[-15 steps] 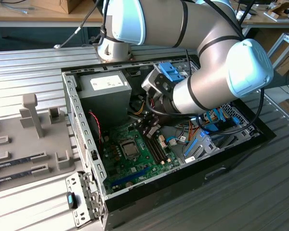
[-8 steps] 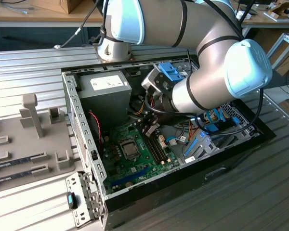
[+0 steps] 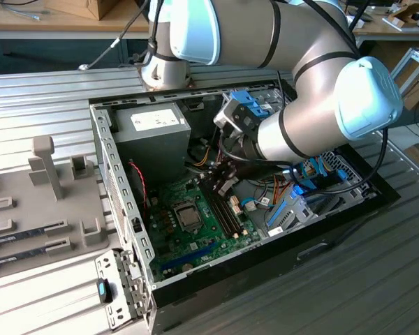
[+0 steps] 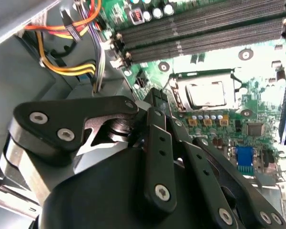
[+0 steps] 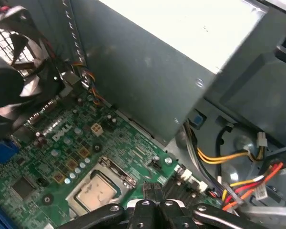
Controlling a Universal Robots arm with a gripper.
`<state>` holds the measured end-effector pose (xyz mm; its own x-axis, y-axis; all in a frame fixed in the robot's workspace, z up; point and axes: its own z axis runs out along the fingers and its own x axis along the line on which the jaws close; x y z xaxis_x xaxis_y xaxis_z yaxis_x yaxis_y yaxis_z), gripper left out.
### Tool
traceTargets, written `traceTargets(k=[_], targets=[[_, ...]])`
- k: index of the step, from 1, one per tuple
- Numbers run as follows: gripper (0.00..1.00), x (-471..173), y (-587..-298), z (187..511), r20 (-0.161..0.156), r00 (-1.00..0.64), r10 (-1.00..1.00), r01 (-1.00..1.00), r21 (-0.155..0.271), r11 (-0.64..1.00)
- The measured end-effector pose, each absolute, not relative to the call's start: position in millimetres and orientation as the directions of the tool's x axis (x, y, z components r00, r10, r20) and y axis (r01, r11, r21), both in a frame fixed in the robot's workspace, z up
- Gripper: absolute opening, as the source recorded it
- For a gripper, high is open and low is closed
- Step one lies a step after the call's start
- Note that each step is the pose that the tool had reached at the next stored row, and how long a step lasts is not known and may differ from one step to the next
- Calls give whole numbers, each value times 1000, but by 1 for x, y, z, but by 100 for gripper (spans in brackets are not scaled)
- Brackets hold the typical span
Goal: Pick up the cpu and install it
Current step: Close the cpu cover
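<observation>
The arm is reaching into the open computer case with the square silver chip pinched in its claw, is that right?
Not quite. The arm does reach into the open computer case, but the gripper is shut on nothing. In the first wrist view the chip lies in its socket on the green board, not in the gripper.
</observation>
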<state>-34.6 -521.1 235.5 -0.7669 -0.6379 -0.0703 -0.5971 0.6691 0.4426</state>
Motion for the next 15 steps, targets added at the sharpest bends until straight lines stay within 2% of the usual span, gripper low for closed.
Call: traceTargets(k=[6,14,15], targets=[[11,-25,-511,239,-51,-767,-640,-597,424,682],[11,-22,-487,243,2,-767,-642,-596,368,714],[11,-22,-480,243,17,-767,-641,-596,351,722]])
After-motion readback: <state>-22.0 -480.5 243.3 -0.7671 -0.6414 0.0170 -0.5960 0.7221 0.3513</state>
